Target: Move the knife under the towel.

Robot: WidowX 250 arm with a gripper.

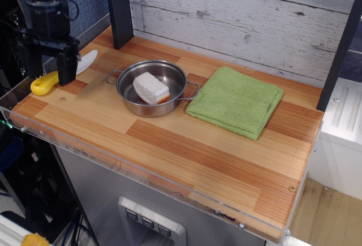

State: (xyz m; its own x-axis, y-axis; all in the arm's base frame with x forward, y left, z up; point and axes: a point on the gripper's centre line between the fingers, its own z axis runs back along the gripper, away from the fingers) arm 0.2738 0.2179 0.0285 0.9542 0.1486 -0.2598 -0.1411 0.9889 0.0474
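You had the knife point(56, 76) lying flat near the tabletop's point(169, 144) left edge, handle outward. Your claw point(47, 65) hung over it, spread wide and empty. You needed to straddle the yellow handle squarely before closing. The towel point(236, 101) lay flat, well apart, toward the right rear corner.

Mock kitchen in lab: wood-plank table point(186, 155) edged with clear acrylic, whitewashed plank backdrop point(249, 14), steel pan point(151, 90), black frame posts point(119, 8), cables at left.
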